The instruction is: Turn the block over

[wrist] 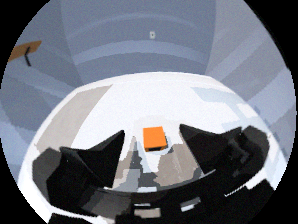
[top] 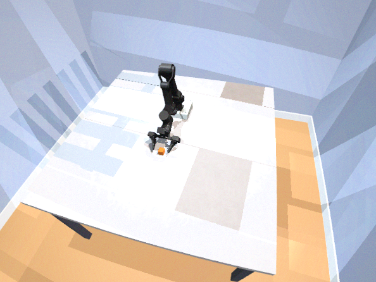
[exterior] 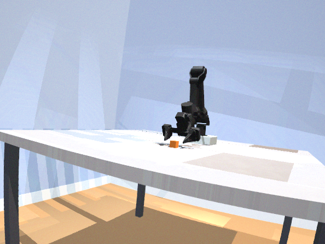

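An orange block point(top: 161, 151) point(exterior: 174, 144) point(wrist: 154, 138) rests on the table point(top: 221, 136) point(exterior: 115, 153). It looks flat on one face, with a plain orange face up. In the wrist view a dark patch shows at a slant on the block's low side, the one toward the arm. The underside is hidden. My gripper point(top: 160, 152) point(exterior: 174, 141) point(wrist: 152, 129) is wide open, its fingers low on either side of the block and apart from it. Nothing is held.
The arm's pale base block point(top: 184, 111) point(exterior: 210, 140) stands on the table behind the gripper. Tan and pale blue patches mark the table top. The table's near edge point(top: 149, 242) lies well in front of the block.
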`<state>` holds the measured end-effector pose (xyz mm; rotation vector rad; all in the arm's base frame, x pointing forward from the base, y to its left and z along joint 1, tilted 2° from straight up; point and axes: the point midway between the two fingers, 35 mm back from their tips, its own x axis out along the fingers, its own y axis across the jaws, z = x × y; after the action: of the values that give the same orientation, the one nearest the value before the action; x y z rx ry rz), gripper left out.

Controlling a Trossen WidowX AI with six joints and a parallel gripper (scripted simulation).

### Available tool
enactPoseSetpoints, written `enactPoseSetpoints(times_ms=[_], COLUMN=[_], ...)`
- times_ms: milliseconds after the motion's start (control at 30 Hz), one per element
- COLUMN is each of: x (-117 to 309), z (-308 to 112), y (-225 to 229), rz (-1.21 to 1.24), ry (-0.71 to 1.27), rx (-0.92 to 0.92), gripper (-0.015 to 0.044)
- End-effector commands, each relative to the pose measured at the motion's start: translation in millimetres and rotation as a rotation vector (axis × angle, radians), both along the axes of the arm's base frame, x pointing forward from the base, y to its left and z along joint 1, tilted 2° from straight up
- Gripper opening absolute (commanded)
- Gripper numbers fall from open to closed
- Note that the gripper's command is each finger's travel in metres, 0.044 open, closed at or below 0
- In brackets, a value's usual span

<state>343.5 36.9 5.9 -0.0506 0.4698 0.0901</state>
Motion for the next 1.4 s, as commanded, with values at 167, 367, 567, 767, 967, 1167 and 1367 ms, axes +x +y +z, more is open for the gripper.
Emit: enactPoseSetpoints(times_ms=[167, 367, 567, 767, 967, 1167, 1367], x=[-1, -1, -1, 10, 0, -22, -22], z=[-1, -1, -1, 6, 37, 65, 65], y=[0, 0, 0, 3, 2, 0, 0], rz=[0.005, 0.005, 0.005, 0.002, -0.005, -0.009, -0.009], ry=[0.002, 0.002, 0.002, 0.154, 0.358, 0.479, 0.479], rx=[-0.003, -0.003, -0.003, -0.017, -0.038, -0.052, -0.052], gripper=[0.0440, 0.0440, 0.0440, 0.0440, 0.0440, 0.0440, 0.0440])
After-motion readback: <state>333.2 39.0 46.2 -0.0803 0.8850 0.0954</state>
